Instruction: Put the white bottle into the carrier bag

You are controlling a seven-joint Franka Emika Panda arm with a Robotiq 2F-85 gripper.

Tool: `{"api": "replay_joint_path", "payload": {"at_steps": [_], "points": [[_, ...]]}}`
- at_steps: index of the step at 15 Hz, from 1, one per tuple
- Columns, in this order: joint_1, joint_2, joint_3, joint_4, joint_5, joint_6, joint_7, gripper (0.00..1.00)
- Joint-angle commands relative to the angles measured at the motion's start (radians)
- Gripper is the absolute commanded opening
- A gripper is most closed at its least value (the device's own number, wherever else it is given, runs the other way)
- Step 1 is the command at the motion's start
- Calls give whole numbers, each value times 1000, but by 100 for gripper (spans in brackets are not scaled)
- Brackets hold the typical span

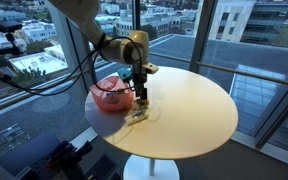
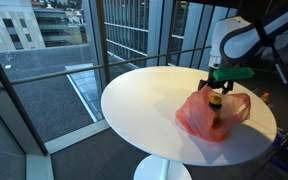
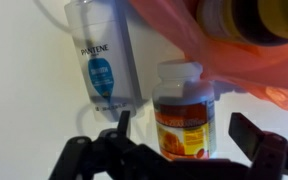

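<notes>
A white Pantene bottle (image 3: 102, 55) with a blue label lies on the white table in the wrist view, next to the edge of the orange-red carrier bag (image 3: 234, 55). A small bottle (image 3: 182, 100) with a white cap and an orange label lies between my jaws. My gripper (image 3: 184, 124) is open, one finger on each side of this small bottle, without touching it. In both exterior views the gripper (image 1: 141, 95) (image 2: 215, 85) hangs low over the table beside the bag (image 1: 109, 95) (image 2: 209, 115). The bottles (image 1: 136, 117) lie just under it.
The round white table (image 1: 194, 110) (image 2: 144, 100) stands on a pedestal next to tall windows. A dark bottle with a yellow top (image 2: 215, 103) shows inside the bag. Cables and equipment (image 1: 69, 155) sit close to the table's edge.
</notes>
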Motion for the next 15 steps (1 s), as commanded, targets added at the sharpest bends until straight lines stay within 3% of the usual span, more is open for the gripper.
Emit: {"api": "replay_joint_path", "payload": {"at_steps": [1, 2, 4, 5, 9, 15], "points": [[27, 52, -29, 60, -1, -15, 38, 100], [30, 61, -33, 65, -1, -18, 44, 96], [35, 74, -39, 74, -1, -19, 48, 71], [37, 77, -42, 76, -1, -19, 48, 69], [44, 38, -47, 67, 1, -28, 55, 37], [61, -79, -36, 38, -8, -31, 66, 36]]}}
